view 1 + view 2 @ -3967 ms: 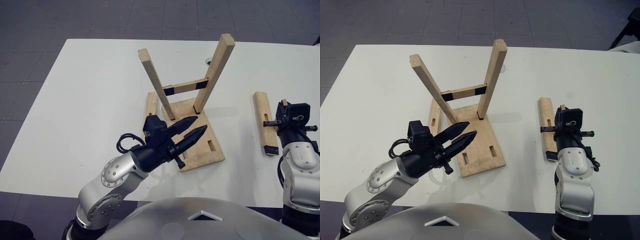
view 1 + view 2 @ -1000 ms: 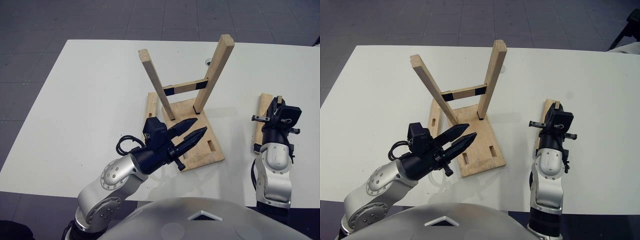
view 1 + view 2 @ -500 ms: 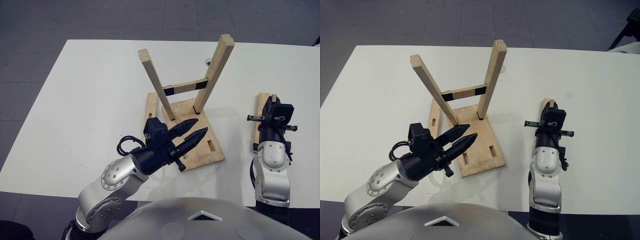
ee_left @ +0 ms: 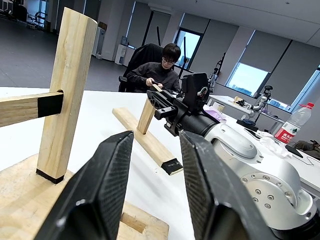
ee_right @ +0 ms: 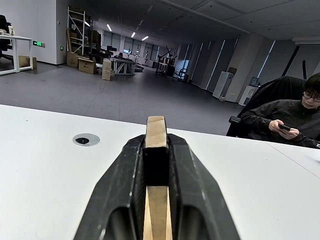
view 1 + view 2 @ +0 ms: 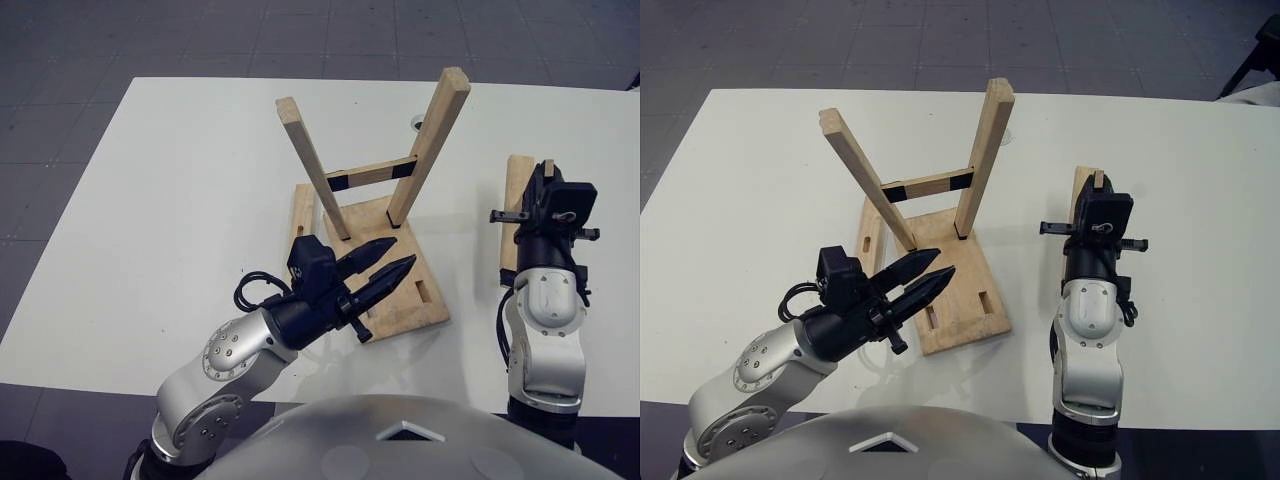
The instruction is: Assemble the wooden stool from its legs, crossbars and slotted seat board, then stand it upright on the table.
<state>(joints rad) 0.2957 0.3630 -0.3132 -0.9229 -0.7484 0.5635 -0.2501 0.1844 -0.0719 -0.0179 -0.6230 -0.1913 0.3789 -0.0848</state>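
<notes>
The slotted seat board (image 6: 400, 290) lies flat on the white table. Two wooden legs (image 6: 430, 140) stand in its far slots, joined by a crossbar (image 6: 370, 174) with black ends. My left gripper (image 6: 403, 250) hovers open over the board's near left part, with nothing between its fingers (image 4: 107, 190). To the right of the board, my right gripper (image 6: 548, 195) is shut on a short crossbar (image 5: 156, 135) that sticks up from another loose leg (image 6: 1080, 190). That leg (image 4: 142, 137) stays low at the table; I cannot tell whether it touches.
A round cable hole (image 6: 417, 123) sits in the table behind the standing legs. The table's near edge runs just under both arms. White tabletop (image 6: 180, 200) spreads to the left of the board.
My right gripper has carried the loose leg by its crossbar away from me and leftward, closer to the seat board. The left arm and the board have kept still.
</notes>
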